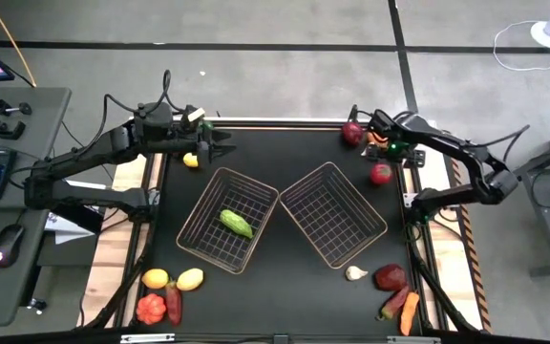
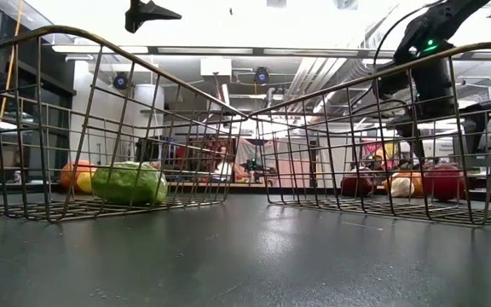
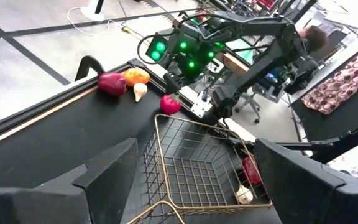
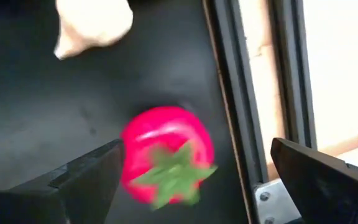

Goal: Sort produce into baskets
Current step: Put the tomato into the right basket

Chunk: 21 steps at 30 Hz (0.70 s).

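right tool (image 4: 194, 180) spread wide above the red tomato (image 4: 166, 160), beside the table's edge rail (image 4: 229, 93)

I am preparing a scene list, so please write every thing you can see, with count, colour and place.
copper-brown wire-mesh baskets: two, table centre.
green toy vegetable: one, inside left basket.
small yellow fruit: one, far left, beside left jaws.
red round fruits: two, far right, with an orange piece and a white piece.
yellow, orange-red and dark red pieces: four, near left corner.
white, dark red and orange pieces: about four, near right corner.
left gripper: open, empty.
right gripper: open, over red tomato-like fruit.
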Available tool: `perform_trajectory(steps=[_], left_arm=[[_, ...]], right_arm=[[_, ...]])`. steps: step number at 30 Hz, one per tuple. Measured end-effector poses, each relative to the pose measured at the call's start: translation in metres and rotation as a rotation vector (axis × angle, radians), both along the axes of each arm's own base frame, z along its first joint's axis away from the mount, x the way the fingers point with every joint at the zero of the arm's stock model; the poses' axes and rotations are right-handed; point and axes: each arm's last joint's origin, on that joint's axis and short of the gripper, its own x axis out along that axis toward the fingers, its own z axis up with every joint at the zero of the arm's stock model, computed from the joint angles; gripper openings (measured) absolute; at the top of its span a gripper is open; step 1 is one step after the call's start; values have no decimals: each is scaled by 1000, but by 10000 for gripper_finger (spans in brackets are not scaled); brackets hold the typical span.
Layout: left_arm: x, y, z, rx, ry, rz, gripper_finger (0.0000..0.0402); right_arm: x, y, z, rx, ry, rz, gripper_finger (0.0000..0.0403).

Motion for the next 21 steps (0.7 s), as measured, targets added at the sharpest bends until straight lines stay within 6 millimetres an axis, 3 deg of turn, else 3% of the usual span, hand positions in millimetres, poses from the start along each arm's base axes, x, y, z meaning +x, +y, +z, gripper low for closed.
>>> perform_trajectory(steps=[12,21], left_arm=[[0,0,0,-3,0,-10,312],[0,0,0,-3,0,-10,312]], right_arm=[[28,4,-21,88,8,96,399],[27,16,-19,120,112,156,399]])
